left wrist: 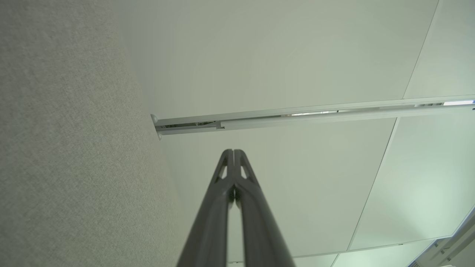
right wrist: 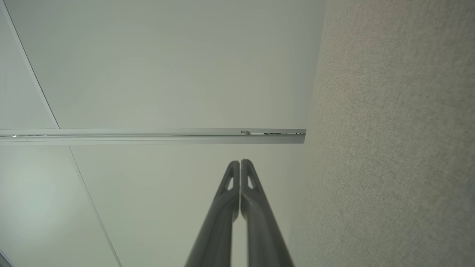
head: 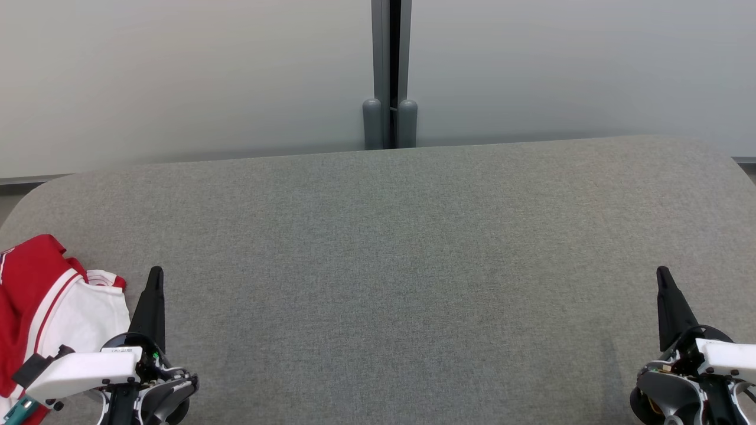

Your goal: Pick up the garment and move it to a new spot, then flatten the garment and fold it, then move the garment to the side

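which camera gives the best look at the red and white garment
The head view: the garment lies crumpled at the lower left, beside the left end effector, partly cut off. Both wrist views look at grey table and pale wall instead.

Soft, even light; sharp, faint shadows.

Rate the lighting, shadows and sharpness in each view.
Head view: soft, even light, sharp, only faint shadows on the table by the left gripper and right gripper; garment cut by the left edge. Left wrist view: wide-angle curves the seams, pale glow lower right. Right wrist view: likewise, glow lower left.
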Tool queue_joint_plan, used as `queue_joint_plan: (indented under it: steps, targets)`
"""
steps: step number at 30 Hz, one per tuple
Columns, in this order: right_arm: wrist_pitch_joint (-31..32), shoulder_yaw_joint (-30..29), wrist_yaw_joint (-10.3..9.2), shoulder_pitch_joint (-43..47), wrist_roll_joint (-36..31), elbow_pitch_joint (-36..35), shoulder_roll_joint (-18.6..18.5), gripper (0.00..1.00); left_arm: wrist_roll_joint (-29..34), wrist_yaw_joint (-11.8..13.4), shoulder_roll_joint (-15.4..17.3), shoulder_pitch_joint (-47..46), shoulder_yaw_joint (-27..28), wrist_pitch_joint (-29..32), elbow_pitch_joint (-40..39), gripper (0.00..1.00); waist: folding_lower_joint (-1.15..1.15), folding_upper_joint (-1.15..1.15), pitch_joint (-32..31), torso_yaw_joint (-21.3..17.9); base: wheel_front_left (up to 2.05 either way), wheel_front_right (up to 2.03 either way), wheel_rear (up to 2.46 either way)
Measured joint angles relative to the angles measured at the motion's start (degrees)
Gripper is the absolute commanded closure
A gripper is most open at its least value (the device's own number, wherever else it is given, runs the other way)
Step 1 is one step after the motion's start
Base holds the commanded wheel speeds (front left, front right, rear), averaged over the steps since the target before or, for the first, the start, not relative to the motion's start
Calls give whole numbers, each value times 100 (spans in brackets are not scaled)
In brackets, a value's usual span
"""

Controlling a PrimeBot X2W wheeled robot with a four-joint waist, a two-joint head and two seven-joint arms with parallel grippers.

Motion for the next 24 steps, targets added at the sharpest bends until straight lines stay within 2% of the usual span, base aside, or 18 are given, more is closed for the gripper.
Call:
queue_joint_plan:
  steps: [24]
  targets:
    - [0,0,0,0,0,0,0,100,0,0,0,0,0,0,0,100,0,0,0,0,0,0,0]
